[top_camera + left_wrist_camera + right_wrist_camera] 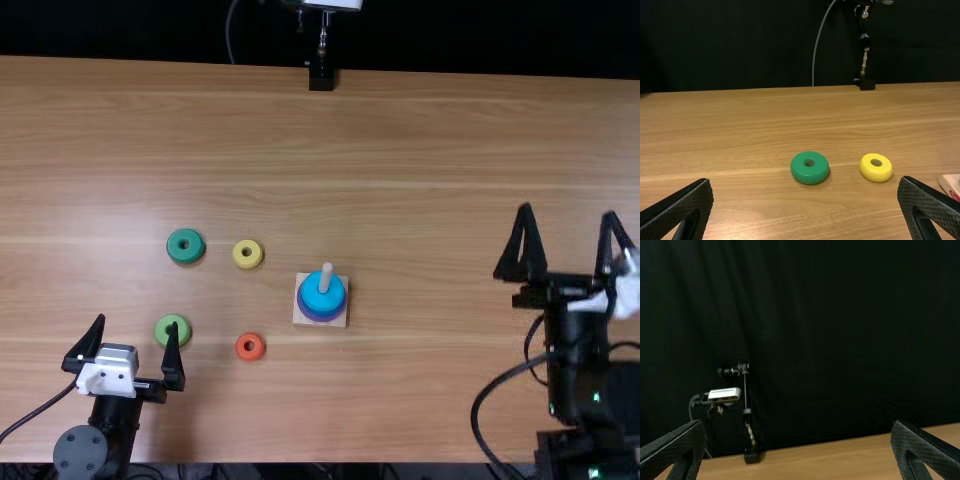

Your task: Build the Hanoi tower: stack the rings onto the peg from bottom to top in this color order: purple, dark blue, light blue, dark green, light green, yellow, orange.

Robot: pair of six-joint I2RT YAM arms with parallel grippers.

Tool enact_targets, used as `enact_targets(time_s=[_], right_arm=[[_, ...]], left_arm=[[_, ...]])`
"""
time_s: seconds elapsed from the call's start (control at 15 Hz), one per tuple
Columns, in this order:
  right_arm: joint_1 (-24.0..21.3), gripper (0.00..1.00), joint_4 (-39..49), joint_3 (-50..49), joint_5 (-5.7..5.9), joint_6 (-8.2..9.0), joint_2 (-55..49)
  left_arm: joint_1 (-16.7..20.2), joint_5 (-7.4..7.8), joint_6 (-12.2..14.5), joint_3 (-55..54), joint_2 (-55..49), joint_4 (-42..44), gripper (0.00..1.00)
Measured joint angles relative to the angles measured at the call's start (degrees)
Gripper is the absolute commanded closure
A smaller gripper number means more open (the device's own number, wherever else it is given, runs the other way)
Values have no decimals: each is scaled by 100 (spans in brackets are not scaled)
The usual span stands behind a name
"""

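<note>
We record, on the light brown wooden surface (430,140): one pale square base (300,319), its upright peg (326,270) bearing a light blue ring (313,297) above purple (319,318); loose round rings, dark green (193,253), yellow (248,262), light green (162,328), orange (258,353); left black hand (137,321), open; right (568,210), likewise.

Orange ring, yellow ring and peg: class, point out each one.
Orange ring (250,356), top view, near side of its body.
Yellow ring (875,173), left wrist view, side facing the camera.
Peg (326,276), top view, bare shaft above the rings.
</note>
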Motion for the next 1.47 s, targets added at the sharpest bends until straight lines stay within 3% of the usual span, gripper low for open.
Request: enact_targets(time_s=[0.27,0.53,0.67,0.8,0.93,1.13,1.47], right_arm=[[0,0,101,-1200,227,0,-1174],[0,0,114,-2256,317,-85,-2800],[-26,0,122,-2625,321,-468,-3077],[-39,0,299,-3042,323,-1156,-3359],[-37,0,452,-3615,326,-1572,-4006],[-37,0,444,-3989,323,-1794,-4144],[-39,0,-304,-4113,321,-1829,-4144]], left_arm=[[0,2,0,0,0,0,0],[0,2,-4,0,0,-2,0],[0,0,-2,0,0,0,0],[0,0,-2,0,0,0,0],[0,0,-2,0,0,0,0],[0,-2,0,0,0,-2,0],[0,0,-2,0,0,0,0]])
